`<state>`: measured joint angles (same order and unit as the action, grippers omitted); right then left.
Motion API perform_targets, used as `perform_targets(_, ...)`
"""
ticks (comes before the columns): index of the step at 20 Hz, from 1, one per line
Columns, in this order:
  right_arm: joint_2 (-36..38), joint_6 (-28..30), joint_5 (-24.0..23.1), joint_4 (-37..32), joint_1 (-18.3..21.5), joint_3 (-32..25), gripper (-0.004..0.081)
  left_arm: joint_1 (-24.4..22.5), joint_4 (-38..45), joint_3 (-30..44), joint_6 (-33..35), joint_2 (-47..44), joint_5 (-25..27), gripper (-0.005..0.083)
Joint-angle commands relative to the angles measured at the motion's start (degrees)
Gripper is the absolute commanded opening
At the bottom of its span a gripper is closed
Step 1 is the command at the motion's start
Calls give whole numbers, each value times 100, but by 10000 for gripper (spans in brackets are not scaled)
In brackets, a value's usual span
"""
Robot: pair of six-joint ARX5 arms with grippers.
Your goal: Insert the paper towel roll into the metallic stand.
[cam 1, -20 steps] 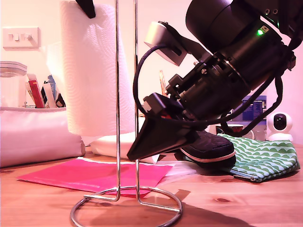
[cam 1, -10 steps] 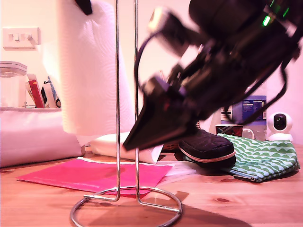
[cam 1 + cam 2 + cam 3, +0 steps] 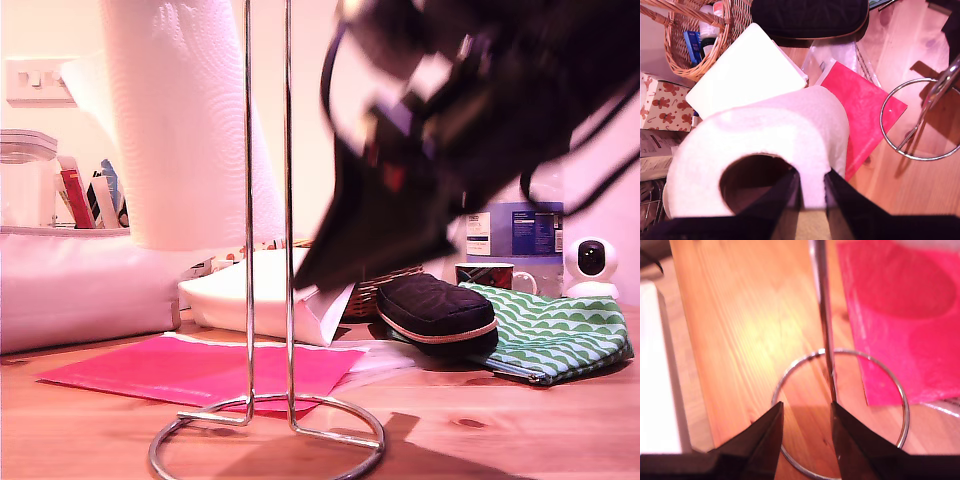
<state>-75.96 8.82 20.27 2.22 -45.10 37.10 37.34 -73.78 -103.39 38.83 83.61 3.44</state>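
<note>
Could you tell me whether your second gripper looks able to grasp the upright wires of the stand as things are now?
Probably yes: my second gripper is open above the ring base, with the stand just by one fingertip and nothing between them.

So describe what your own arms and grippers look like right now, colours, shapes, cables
My first gripper and my second gripper both have dark, near-black fingers tapering to wedge-shaped tips. In the exterior view an arm shows as a bulky black, motion-blurred mass with black cables looping off it and small red marks near its pointed end.
</note>
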Motion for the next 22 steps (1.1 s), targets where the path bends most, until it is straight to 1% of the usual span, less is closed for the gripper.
perform_targets(1,-42,-79,15,7,-11,-61,263,-11,55,-101,-50,-46,2,-24)
perform_targets(3,-39,-94,15,74,-11,-70,262,-11,52,-101,-81,-46,0,-24)
perform_targets(4,9,55,15,68,-13,-118,262,-11,48,-101,-94,-46,0,-24)
perform_targets(5,94,168,0,-46,-15,-223,262,-11,50,-101,-94,-46,0,-24)
perform_targets(7,400,101,-197,-350,-24,-592,263,-11,50,-101,-92,-46,0,-24)
perform_targets(10,1220,-144,-754,-1231,-109,-1495,262,-50,46,-101,-94,-46,-2,-24)
perform_targets(13,1939,-234,-804,-2216,-188,-2146,262,-146,42,-101,-96,-46,-105,-24)
perform_targets(14,2059,-249,-920,-2586,-254,-2345,262,-166,9,-101,-98,-48,-149,-24)
perform_targets(16,2109,-439,-1191,-3386,-376,-2741,262,-177,-44,-101,-155,-48,-186,-24)
perform_targets(18,2059,-437,-1416,-3934,-450,-2979,262,-177,-44,-101,-155,-48,-212,-24)
perform_targets(20,1897,-442,-1488,-4227,-450,-3036,262,-177,-37,-101,-153,-48,-234,-24)
perform_targets(22,1552,-433,-1482,-4686,-450,-3036,262,-177,-92,-175,-160,-48,-234,-24)
